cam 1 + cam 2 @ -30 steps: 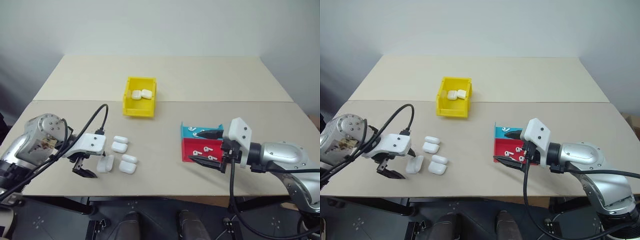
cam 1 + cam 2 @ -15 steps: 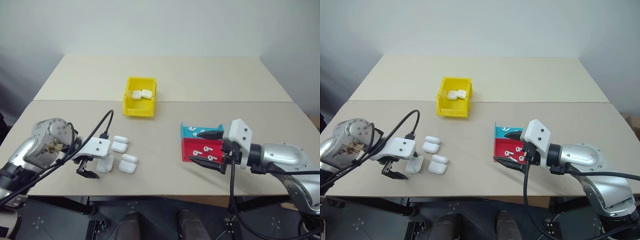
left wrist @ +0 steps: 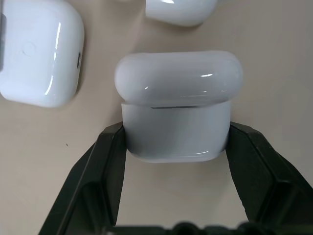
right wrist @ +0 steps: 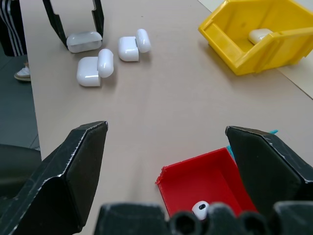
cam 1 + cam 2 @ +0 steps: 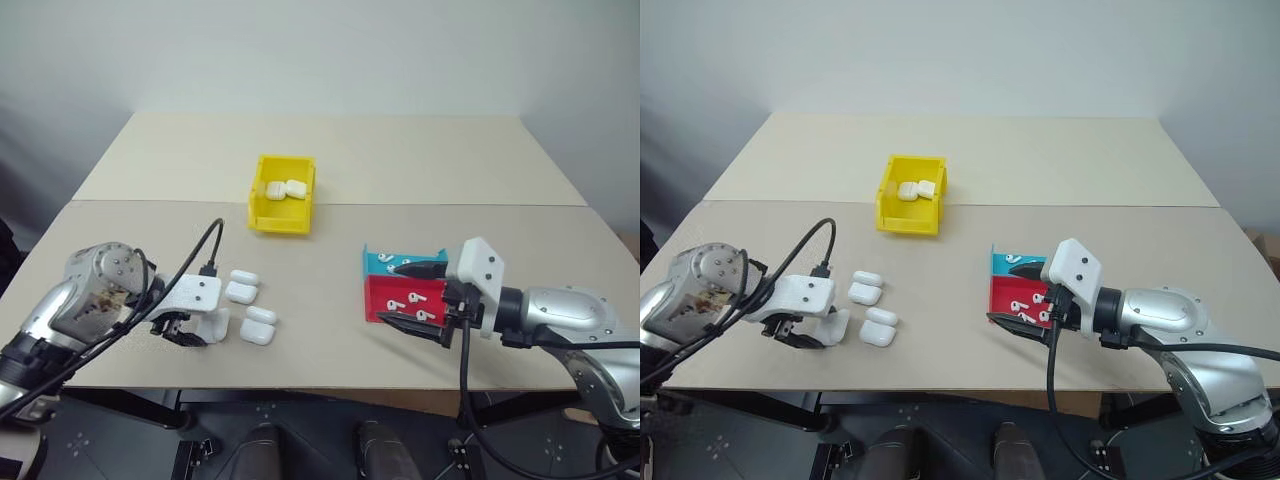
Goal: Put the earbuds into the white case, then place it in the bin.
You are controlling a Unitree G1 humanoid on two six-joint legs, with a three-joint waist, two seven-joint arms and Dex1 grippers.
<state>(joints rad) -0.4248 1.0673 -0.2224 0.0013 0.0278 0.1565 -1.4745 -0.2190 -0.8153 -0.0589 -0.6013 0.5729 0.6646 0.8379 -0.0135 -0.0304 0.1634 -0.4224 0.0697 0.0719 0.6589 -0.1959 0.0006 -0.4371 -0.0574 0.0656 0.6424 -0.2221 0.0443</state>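
Note:
My left gripper [image 5: 190, 331] is shut on a white case [image 3: 176, 112] lying on the table near the front left. Its black fingers [image 3: 110, 161] press both sides of the case's body, and the lid end points away from the wrist. My right gripper [image 5: 392, 293] hangs open over the red tray [image 5: 378, 300], which holds several earbuds [image 5: 407, 299]; one earbud [image 4: 199, 209] lies below the jaws. The yellow bin [image 5: 280, 218] stands at the table's middle back with two cases [image 5: 281, 188] inside.
Two more white cases [image 5: 240, 286] [image 5: 259, 326] lie with lids open just right of the held one. A blue tray [image 5: 381, 263] with earbuds adjoins the red tray on its far side. A seam [image 5: 450, 204] crosses the table under the bin.
The left gripper's fingers, open beside the case a second ago, have swung over it and closed on its sides. The right arm has stayed still.

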